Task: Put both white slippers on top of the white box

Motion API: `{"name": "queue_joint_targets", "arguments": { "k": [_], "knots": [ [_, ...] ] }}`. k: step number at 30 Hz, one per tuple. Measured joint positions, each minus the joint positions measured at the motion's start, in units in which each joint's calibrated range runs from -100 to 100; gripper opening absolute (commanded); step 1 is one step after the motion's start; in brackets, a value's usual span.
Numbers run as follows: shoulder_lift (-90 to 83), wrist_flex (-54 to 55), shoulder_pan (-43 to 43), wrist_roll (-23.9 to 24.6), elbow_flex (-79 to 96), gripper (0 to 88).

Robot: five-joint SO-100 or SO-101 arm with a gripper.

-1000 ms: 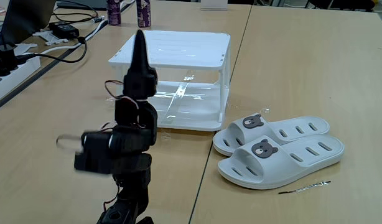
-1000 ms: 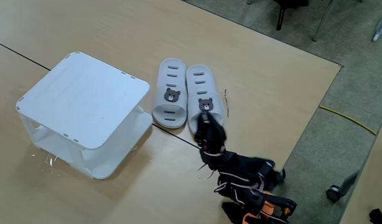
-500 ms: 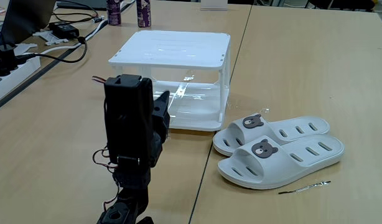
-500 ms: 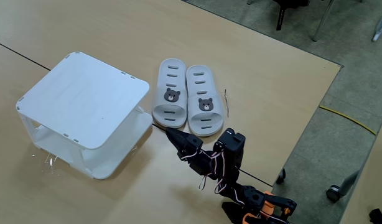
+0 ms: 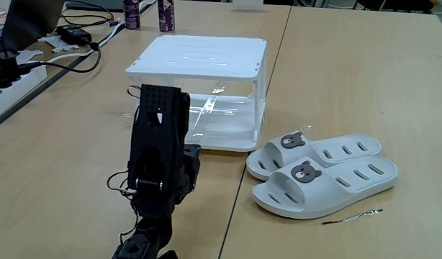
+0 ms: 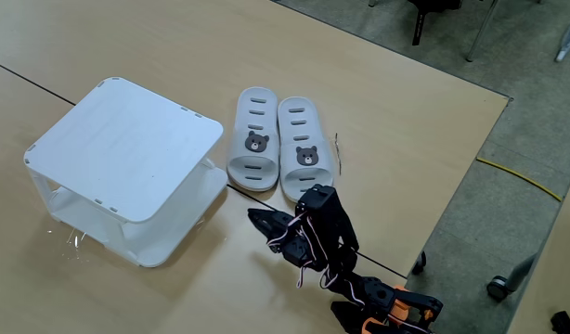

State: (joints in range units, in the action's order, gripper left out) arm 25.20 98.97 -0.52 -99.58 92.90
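Two white slippers (image 5: 322,173) (image 6: 278,146), slide type, each bearing a grey-brown bear face and oval vent slots; laid side by side, touching along their inner edges, flat on the wooden table (image 5: 350,86) (image 6: 127,37). In a fixed view from above they lie just beyond the gripper (image 6: 259,219), up and slightly right of it, the near slipper's toe end close to the black arm (image 6: 322,232).

One white box (image 5: 199,90) (image 6: 123,162): square two-tier stand, flat ribbed top, clear sides, thin corner legs. Top bare. Stands to the left of the gripper in that view from above, apart from it; no slipper on it.

One gripper, black, empty, low over the table between box and slippers, tips pointing left toward the box. Jaws appear close together; whether fully pressed shut cannot be told. In the front fixed view the arm's body (image 5: 160,158) hides the fingertips.

One thin metal pin (image 5: 353,216) (image 6: 338,153) on the table beside the outer slipper.

Sundry: cables and a power adapter (image 5: 75,34) at the far left edge of the table, well apart from the gripper.
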Motion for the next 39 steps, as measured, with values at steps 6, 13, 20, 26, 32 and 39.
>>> {"name": "queue_joint_targets", "arguments": {
  "k": [6, 13, 20, 26, 32, 39],
  "knots": [
    [0.25, 0.0, -8.76, 0.0, -0.18, 0.7],
    [0.25, 0.0, -16.78, 0.0, -0.18, 0.7],
    [0.25, 0.0, -17.15, 0.0, -0.18, 12.3],
    [0.25, 0.0, -17.08, 0.0, -4.31, 18.4],
    [0.25, 0.0, -17.08, 0.0, -7.01, 18.4],
    [0.49, 0.0, -13.63, 0.0, -10.06, 18.4]
  ]
}}
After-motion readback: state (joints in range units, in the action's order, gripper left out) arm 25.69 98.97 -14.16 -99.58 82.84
